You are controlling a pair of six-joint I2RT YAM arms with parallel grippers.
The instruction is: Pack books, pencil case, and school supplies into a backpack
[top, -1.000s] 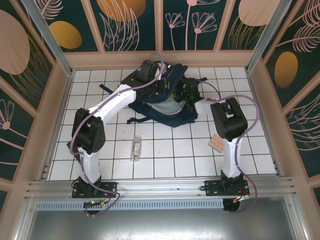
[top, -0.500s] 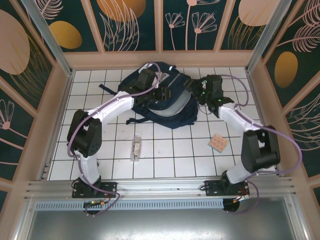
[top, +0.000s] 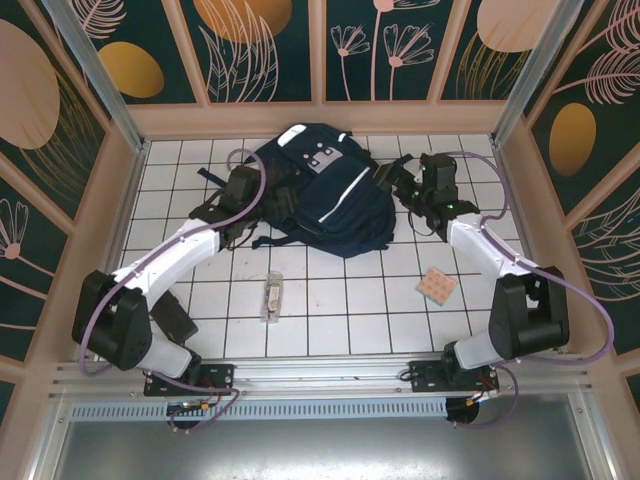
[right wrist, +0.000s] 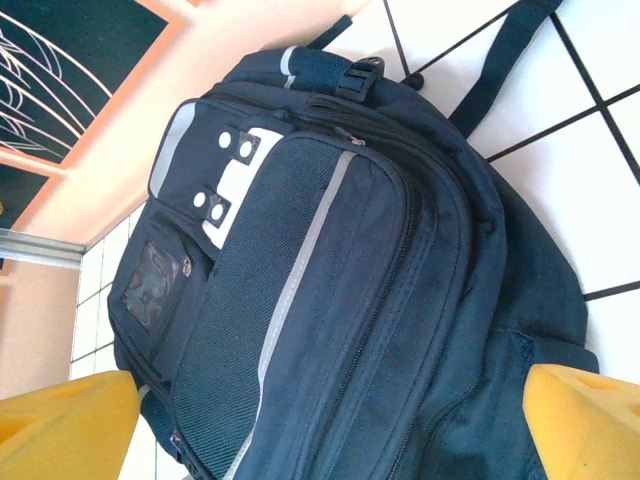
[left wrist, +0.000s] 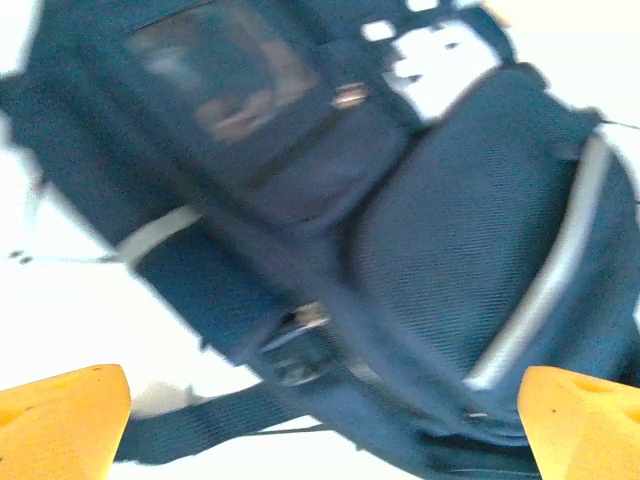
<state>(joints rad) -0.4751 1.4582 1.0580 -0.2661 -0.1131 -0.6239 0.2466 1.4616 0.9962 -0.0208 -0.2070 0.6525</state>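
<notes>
1. The backpack (top: pixel 335 200) lies flat, front side up, between the two sets of jaws. The left jaws are at its left edge and the right jaws at its right edge.
2. No writing on it can be read. A small clear window (right wrist: pixel 150 285) on the front pocket holds something too blurred to make out.
3. The fabric is navy blue with a coarse weave. A pale reflective stripe (right wrist: pixel 300 270) runs down the front pocket, and a light grey patch (right wrist: pixel 228 175) with dark dots sits above it.
4. The zip lines seen from the right wrist look closed, and a dark strap (right wrist: pixel 500 65) trails onto the tiles beyond the bag.
5. The left jaws stand wide and hold nothing. Their yellow fingertips (left wrist: pixel 60 420) sit at the bottom corners of the left wrist view, with the blurred backpack (left wrist: pixel 450 230) just ahead, between them.
6. The right jaws are also wide and empty. Their yellow fingertips (right wrist: pixel 65 425) frame the backpack (right wrist: pixel 330 260), which lies just ahead; contact cannot be told.
7. A pinkish-tan pad (top: pixel 436 287) lies on the white tiled tabletop (top: pixel 340 320), well apart from the right jaws, toward the arm bases.
8. A narrow clear box (top: pixel 271 297) lies well apart from the left jaws, also toward the bases.
</notes>
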